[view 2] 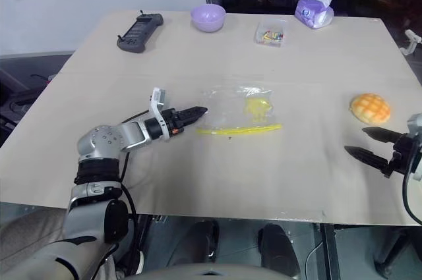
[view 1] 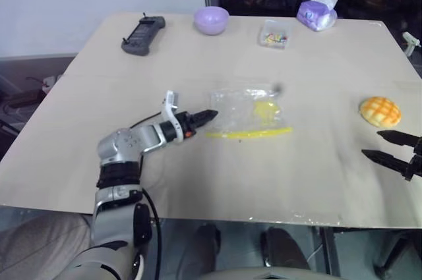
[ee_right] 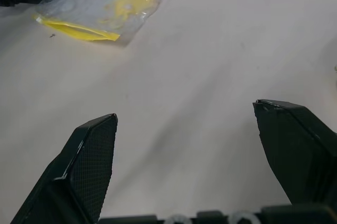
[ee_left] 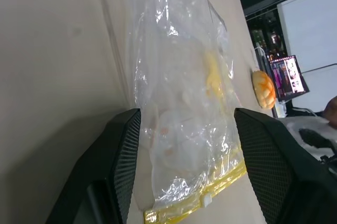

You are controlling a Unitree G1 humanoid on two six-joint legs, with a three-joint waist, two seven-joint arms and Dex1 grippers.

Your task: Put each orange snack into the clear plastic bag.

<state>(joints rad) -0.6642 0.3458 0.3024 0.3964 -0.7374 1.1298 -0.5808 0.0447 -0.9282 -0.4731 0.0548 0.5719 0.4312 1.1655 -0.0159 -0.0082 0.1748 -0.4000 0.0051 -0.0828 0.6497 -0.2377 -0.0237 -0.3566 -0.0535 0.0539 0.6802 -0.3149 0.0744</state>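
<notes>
The clear plastic bag (view 1: 247, 112) lies flat mid-table, its yellow seal strip along the near edge and a yellow patch showing inside. My left gripper (view 1: 208, 116) is at the bag's left end and open; in the left wrist view the bag (ee_left: 184, 103) reaches in between its fingers (ee_left: 124, 150). One orange snack (view 1: 380, 111), a round bun with a scored grid, sits on the table at the right. Just nearer than the bun, my right gripper (view 1: 389, 147) hovers open and apart from it, with nothing between its fingers (ee_right: 89, 161).
Along the far side of the table (view 1: 198, 181) sit a black controller (view 1: 143, 35), a purple bowl (view 1: 211, 20), a small clear box of colourful bits (view 1: 273, 34) and a purple tissue pack (view 1: 317, 13). The table's front edge runs close below both arms.
</notes>
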